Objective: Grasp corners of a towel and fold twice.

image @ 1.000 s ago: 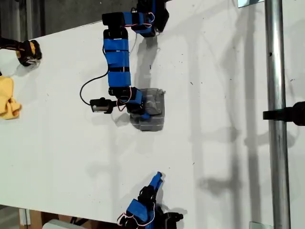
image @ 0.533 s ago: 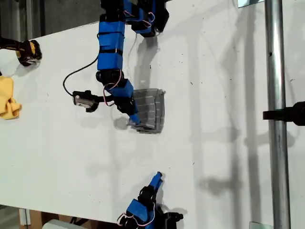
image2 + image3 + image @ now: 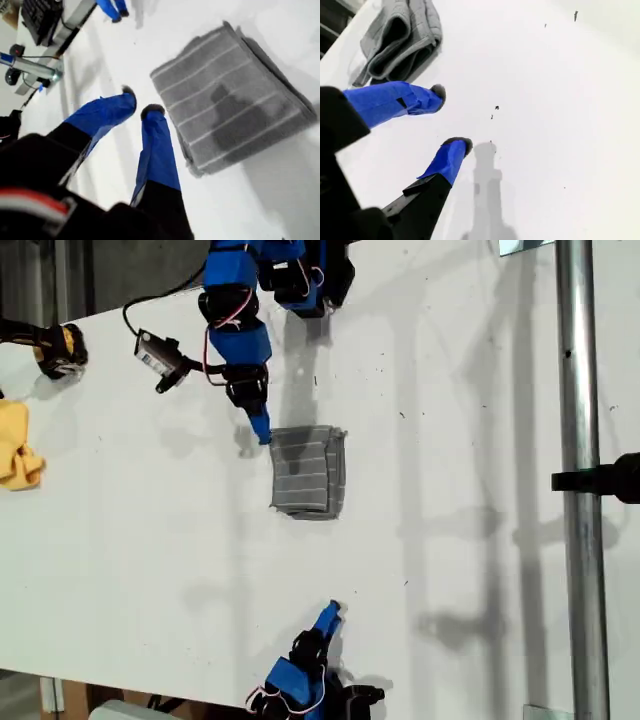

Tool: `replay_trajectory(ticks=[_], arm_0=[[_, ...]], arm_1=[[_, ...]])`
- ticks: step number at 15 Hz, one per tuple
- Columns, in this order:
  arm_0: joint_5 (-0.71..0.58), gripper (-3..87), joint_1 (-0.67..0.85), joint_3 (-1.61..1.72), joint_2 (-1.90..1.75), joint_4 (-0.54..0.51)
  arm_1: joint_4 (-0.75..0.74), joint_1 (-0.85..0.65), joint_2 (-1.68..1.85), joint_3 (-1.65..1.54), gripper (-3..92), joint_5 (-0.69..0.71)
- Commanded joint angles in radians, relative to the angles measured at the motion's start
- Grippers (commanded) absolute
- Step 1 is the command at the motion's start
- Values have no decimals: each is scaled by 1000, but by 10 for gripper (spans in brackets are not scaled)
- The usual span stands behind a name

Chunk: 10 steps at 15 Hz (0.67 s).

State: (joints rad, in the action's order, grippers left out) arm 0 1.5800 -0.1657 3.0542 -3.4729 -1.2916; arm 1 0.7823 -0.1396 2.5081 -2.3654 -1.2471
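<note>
The grey striped towel (image 3: 308,472) lies folded into a small thick rectangle in the middle of the white table, its pale stripes showing. My first gripper (image 3: 262,431) hovers just off the towel's corner nearest the exterior view's upper left. In the first wrist view the towel (image 3: 230,95) lies beside the blue fingers (image 3: 157,145), and my first gripper (image 3: 140,101) is narrowly open with nothing in it. My second gripper (image 3: 329,616) rests near the exterior view's bottom edge, well apart from the towel. It stands open (image 3: 450,118) over bare table, with the towel's folded layers (image 3: 400,35) beyond it.
A small yellow cloth (image 3: 18,446) lies at the exterior view's left edge, with a black and yellow object (image 3: 60,350) above it. A metal pole (image 3: 580,480) with a black clamp (image 3: 608,478) runs down the exterior view's right side. Bare white table (image 3: 450,570) surrounds the towel.
My first gripper has come off the towel and drawn back toward the exterior view's top. The towel now lies flat and uncovered. The second arm has not moved.
</note>
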Motion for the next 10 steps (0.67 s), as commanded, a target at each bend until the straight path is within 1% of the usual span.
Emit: replay_trajectory(ticks=[1, 2, 4, 5, 6, 7, 8, 9, 10], arm_0=[[-32, 104, 34, -46, -8, 31], [-34, 93, 48, -29, -8, 34], [-25, 93, 80, 26, -8, 91], [55, 93, 95, 60, -8, 92], [276, 94, 133, 64, -6, -8], [184, 98, 179, 63, -3, -14], [-38, 98, 193, 63, -5, -14], [-344, 98, 173, 63, -5, -14], [-503, 92, 147, 63, -3, -15]], arm_1=[[109, 32, 449, -299, 56, -83], [186, 55, 551, -356, 55, -112], [382, 77, 790, -494, 49, -210], [443, 94, 762, -497, 36, -253], [540, 115, 782, -526, 27, -339], [617, 143, 781, -537, 35, -385], [629, 164, 781, -538, 69, -331], [644, 176, 781, -534, 69, -264], [644, 189, 781, -534, 69, -247]])
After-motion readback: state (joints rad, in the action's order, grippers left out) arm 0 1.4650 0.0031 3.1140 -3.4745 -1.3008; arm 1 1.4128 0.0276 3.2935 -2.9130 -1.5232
